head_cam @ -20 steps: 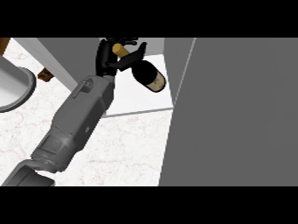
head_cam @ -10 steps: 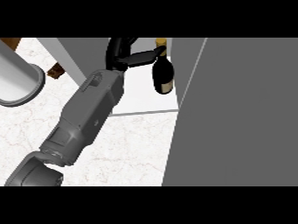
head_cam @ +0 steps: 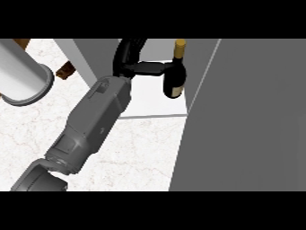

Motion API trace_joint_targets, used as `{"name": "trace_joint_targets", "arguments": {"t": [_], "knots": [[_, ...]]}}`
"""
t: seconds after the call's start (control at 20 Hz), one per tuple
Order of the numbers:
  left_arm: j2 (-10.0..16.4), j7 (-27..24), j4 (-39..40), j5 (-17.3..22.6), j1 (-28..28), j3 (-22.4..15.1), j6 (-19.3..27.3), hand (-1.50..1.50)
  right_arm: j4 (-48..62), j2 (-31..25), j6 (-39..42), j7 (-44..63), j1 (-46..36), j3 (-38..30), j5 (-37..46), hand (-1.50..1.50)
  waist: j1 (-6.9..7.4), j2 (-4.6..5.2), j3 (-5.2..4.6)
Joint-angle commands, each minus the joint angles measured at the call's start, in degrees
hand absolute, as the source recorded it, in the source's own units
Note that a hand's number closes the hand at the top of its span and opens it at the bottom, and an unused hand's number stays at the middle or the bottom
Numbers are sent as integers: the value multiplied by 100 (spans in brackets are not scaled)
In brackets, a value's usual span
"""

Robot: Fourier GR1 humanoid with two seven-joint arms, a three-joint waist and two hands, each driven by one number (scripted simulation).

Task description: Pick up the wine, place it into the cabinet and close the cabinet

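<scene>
The wine bottle (head_cam: 174, 83) is dark with a gold cap and a pale label at its lower end. It stands lengthwise over the white floor of the cabinet (head_cam: 152, 106), close to the big grey panel on the right. My left hand (head_cam: 130, 57) is black and reaches in from its grey forearm at the lower left. Its thumb reaches the bottle's upper part from the left side. The right hand does not show.
A wide grey cabinet panel (head_cam: 261, 117) fills the right side. The cabinet's left wall (head_cam: 92, 58) stands beside my forearm. A pale cylinder (head_cam: 13, 72) and brown wooden pieces (head_cam: 66, 69) lie at the upper left. White marble counter (head_cam: 142, 152) spreads below.
The bottle has swung from tilted to lengthwise and shifted right toward the grey panel, further over the cabinet floor. My left hand and forearm moved with it.
</scene>
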Motion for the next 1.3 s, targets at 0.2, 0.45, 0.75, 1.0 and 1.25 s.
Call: {"name": "trace_joint_targets", "arguments": {"t": [0.2, 0.45, 0.75, 1.0, 1.25], "knots": [[-13, -36, -791, 663, 790, -612, -420, -150, -1458, -376, -16, 466, 636, -175, -199, -150, 23, -78, -2], [-13, 286, -1763, 940, 1455, -1218, -400, -150, -1217, -212, -123, 551, 375, -227, -250, -150, 221, -77, -1], [-13, 429, -3104, 996, 2753, -1755, -355, -150, -886, -92, -151, 302, 415, -77, -73, -150, 336, -76, 0], [153, 473, -3814, 842, 3626, -1963, -281, -150, -1294, -256, -127, 278, 682, -84, -136, -150, 283, -63, -1], [205, 808, -4898, 808, 4447, -2273, -71, -150, -1276, -366, -36, 216, 710, -234, -230, -150, 271, -61, 4]]}}
